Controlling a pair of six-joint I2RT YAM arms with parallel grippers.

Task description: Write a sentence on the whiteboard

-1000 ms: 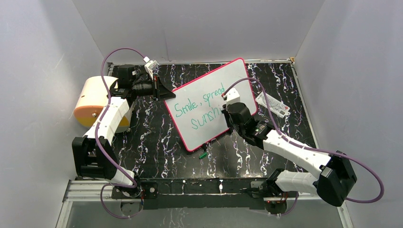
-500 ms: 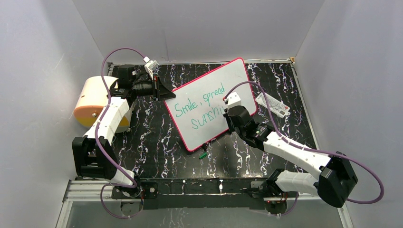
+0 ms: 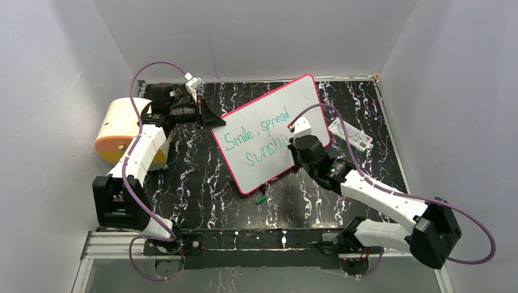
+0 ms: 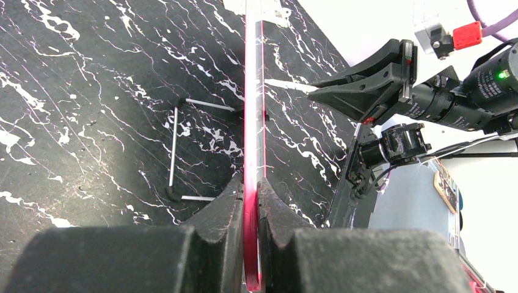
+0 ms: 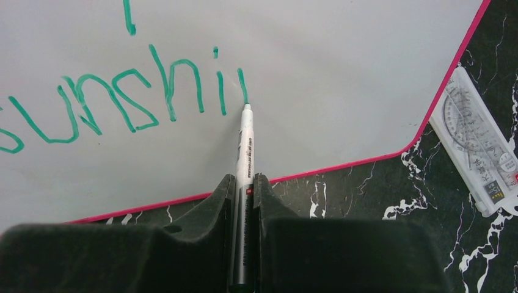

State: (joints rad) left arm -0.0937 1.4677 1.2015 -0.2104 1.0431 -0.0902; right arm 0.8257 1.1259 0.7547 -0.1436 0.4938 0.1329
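Note:
The whiteboard (image 3: 269, 122), white with a pink-red rim, stands tilted on the black marbled table. The teal sentence (image 3: 256, 139) reads "Smile, spread" over "sunshi" plus one fresh stroke. My left gripper (image 3: 211, 122) is shut on the board's left rim, seen edge-on in the left wrist view (image 4: 250, 189). My right gripper (image 3: 294, 144) is shut on a silver marker (image 5: 245, 146). The marker's tip touches the whiteboard (image 5: 342, 67) at the foot of the stroke, just right of "sunshi" (image 5: 122, 97).
A white plastic packet (image 3: 351, 135) with a red mark lies right of the board, also in the right wrist view (image 5: 476, 152). A green marker cap (image 3: 261, 199) lies below the board. A cream and orange roll (image 3: 119, 129) sits at the left. The board's wire stand (image 4: 177, 152) rests behind it.
My right gripper has moved a little to the right along the lower line, and a new stroke has appeared after "sunshi". The left arm and board have not moved.

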